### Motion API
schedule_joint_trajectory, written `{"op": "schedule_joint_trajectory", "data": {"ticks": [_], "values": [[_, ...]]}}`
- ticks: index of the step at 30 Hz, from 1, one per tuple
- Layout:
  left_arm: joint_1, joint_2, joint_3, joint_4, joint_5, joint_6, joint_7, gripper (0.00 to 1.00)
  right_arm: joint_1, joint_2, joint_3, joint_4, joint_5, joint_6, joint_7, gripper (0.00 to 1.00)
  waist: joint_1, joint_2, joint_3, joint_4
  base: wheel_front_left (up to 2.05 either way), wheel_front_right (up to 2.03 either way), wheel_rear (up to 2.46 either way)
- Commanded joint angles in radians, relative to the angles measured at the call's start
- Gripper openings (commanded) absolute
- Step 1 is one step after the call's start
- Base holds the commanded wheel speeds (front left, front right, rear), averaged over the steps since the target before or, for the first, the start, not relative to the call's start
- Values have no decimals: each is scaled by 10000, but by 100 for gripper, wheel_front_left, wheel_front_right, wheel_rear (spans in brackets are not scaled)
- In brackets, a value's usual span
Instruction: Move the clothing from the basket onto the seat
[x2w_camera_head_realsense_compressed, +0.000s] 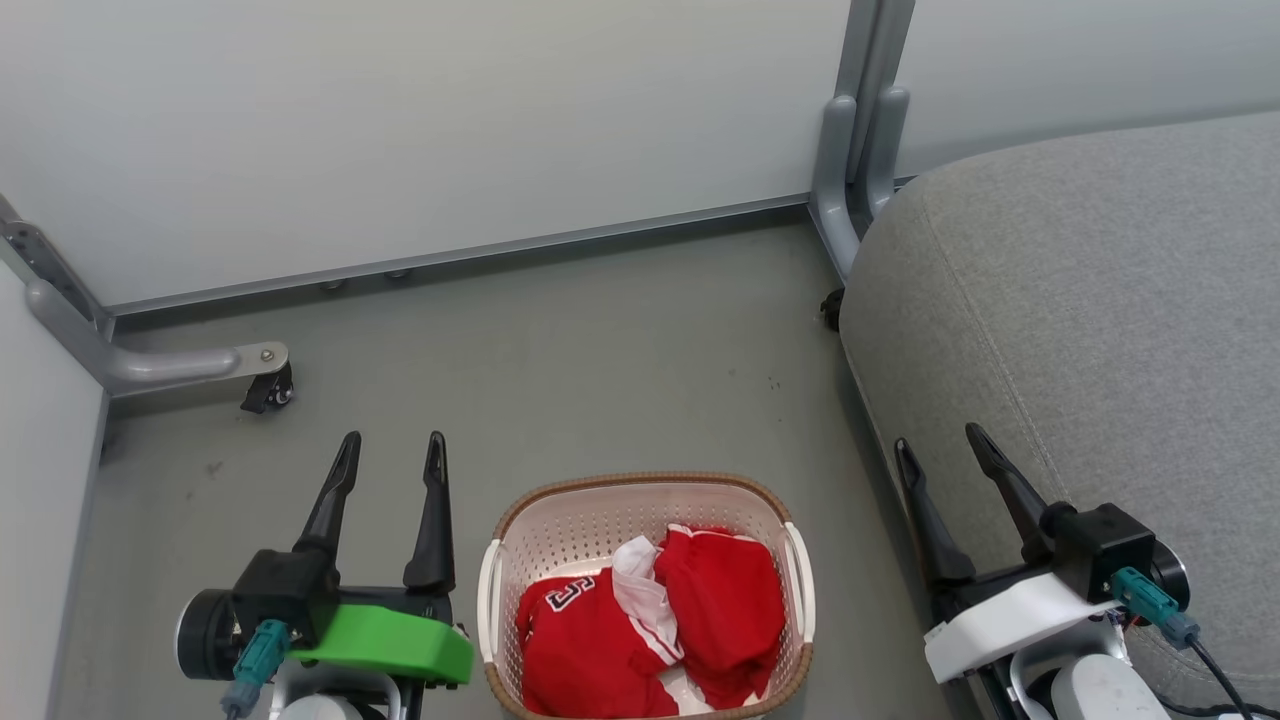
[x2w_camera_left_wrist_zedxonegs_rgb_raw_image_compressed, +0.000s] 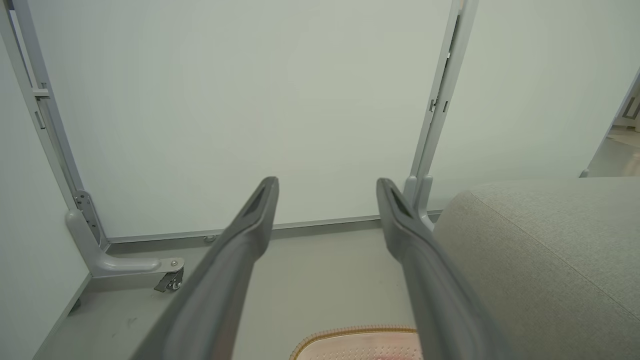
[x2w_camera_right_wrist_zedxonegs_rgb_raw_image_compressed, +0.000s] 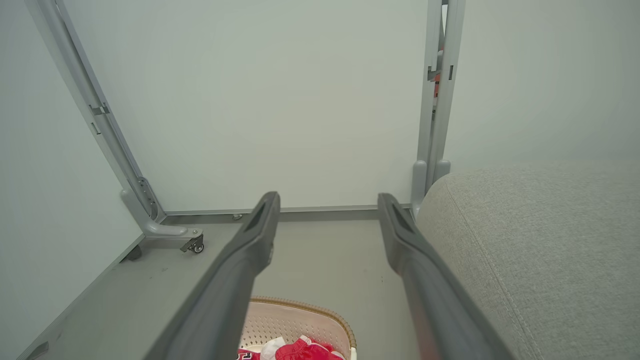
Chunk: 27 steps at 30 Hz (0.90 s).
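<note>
Grey floor (x2w_camera_head_realsense_compressed: 600, 350) — seat (x2w_camera_head_realsense_compressed: 1100, 300), white panels (x2w_camera_head_realsense_compressed: 400, 130).

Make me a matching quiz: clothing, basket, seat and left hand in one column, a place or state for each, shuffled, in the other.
Column one:
1 clothing
2 basket
3 seat
4 left hand

Column two:
A open, left of the basket
B standing on the floor, holding red cloth
C light grey, at the robot's right
D crumpled inside the basket

Pairs: 1-D, 2-B, 3-C, 4-A
</note>
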Motion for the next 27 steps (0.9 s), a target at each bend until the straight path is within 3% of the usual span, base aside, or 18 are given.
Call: {"op": "schedule_joint_trajectory", "data": {"ticks": [1, 14, 27], "values": [[97, 65, -14, -6, 273, -62, -74, 100, 63, -54, -37, -73, -230, 4, -104, 100, 0, 19, 18, -4, 0, 0, 0], [62, 68, -230, 52, 1176, -140, -319, 100, 21, -61, -179, -151, -1161, 2, -321, 100, 0, 22, 131, 14, 0, 0, 0], [25, 67, -224, 90, 1123, -116, -290, 100, -10, -59, -241, -182, -1188, 2, -317, 100, 0, 22, 242, 18, 0, 0, 0]]}}
